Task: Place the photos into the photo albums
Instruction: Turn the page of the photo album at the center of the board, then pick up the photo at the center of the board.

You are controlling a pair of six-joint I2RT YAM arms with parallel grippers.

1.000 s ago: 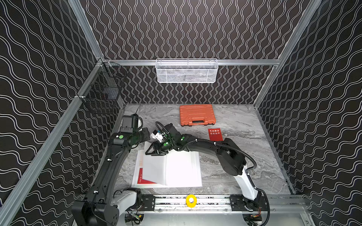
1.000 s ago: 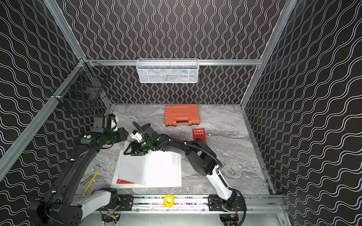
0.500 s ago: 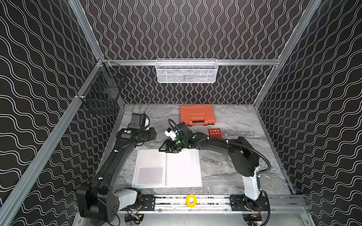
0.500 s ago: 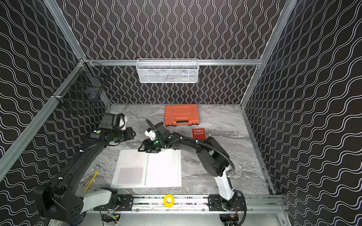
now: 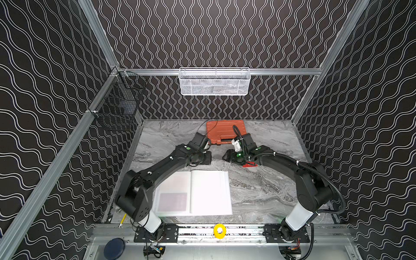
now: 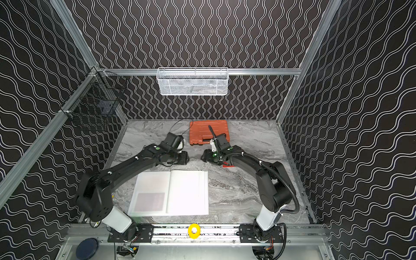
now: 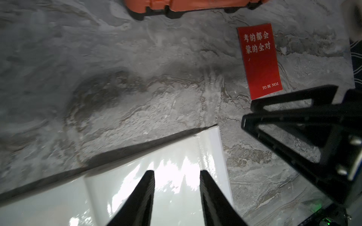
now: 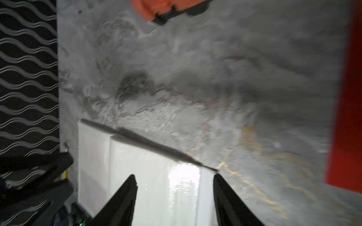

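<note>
The photo album [image 5: 209,193] [image 6: 186,193] lies open and flat on the table [image 5: 258,195], toward the front rail. Its spine runs front to back, so the open spread is longest across the table. On its left page we see a tucked photo [image 5: 172,201] [image 6: 149,201], a faint reddish rectangle in the near half of the page, with its long side across the page.

A red photo [image 7: 259,60] lies bare on the table near the album's far right corner. Its long axis runs roughly front to back, and its white characters sit at the end toward the orange case [image 5: 225,132]. In both top views only a sliver [image 5: 248,165] [image 6: 226,166] shows beneath the right arm.

The left fingers [image 7: 143,195] hang just beyond the album's far edge, pointing toward our right. They are parted by a moderate gap with nothing between them. The right fingers [image 8: 121,199] face them, tips near but apart. They are spread wider and also empty. The red photo lies just beside them, and we cannot tell how high they hang above it.
</note>
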